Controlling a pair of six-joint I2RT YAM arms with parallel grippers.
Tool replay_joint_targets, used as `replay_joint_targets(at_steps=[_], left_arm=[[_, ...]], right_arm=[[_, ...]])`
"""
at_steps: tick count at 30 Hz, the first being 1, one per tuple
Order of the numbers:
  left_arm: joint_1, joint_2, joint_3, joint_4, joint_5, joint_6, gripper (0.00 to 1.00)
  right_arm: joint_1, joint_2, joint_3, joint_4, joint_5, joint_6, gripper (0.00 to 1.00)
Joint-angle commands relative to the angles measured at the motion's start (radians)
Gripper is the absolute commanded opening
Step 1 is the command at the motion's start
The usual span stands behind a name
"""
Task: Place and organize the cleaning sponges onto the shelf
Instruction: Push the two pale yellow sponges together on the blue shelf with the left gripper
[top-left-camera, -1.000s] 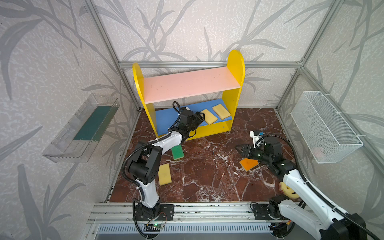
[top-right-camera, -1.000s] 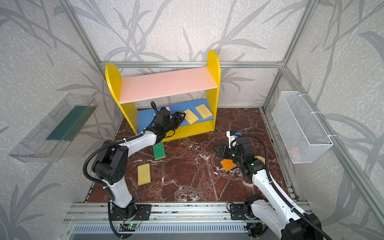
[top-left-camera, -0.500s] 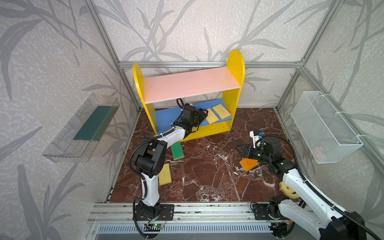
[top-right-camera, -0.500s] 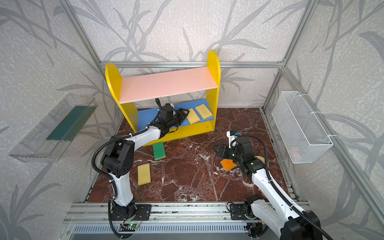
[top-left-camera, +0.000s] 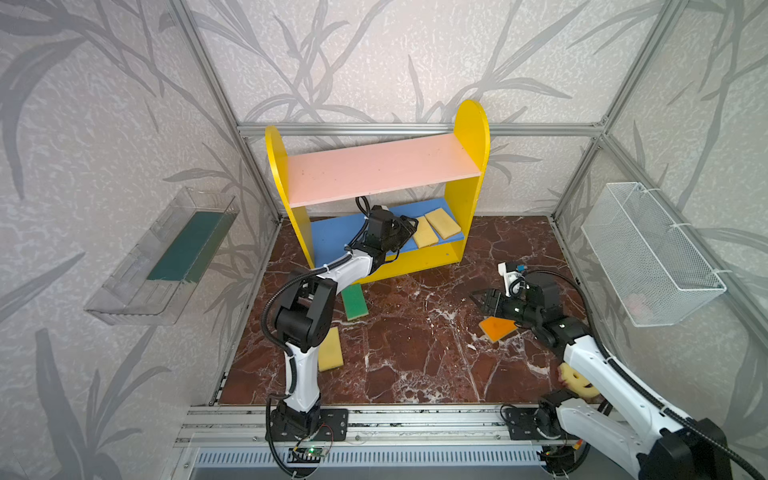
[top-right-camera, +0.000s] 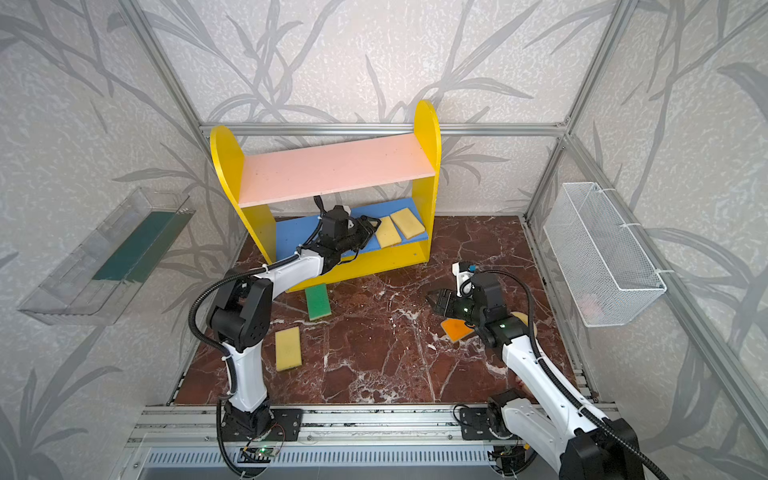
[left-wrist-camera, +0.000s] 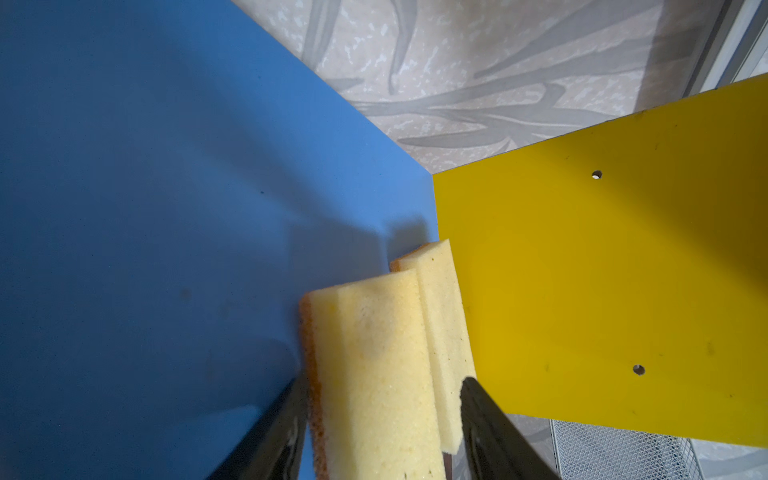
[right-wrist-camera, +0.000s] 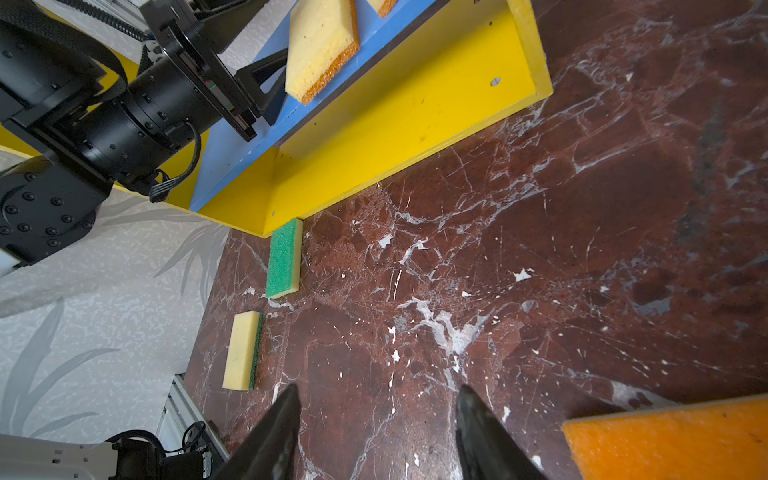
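Though two sponges (top-left-camera: 425, 237) sit near the shelf's (top-left-camera: 374, 170) right panel (top-left-camera: 462, 208), leftward lies open.

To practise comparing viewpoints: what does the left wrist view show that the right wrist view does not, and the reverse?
Only left wrist: the side panel's inner face above the blue board and a bit of the mesh basket. Only right wrist: the green sponge, the floor's yellow sponge, the orange sponge and the left arm. Both: the blue board with two sponges.

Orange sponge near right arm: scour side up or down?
Up: orange sponge lies flat on the floor, orange face showing in both top views.
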Motion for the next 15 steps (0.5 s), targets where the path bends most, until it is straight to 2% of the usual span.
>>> replay_joint_targets(at_steps=[1, 15], left_arm=[[-0.009, 0.038, 0.037, -0.01, -0.024, -0.025, 0.61], [-0.037, 0.103, 0.112, 0.0, -0.062, -0.06, 0.6]], right_arm=[[-0.004, 0.007, 0.015, 0.0, -0.005, -0.008, 0.59], [-0.004, 0.004, 0.017, -0.008, -0.017, -0.008, 0.59]])
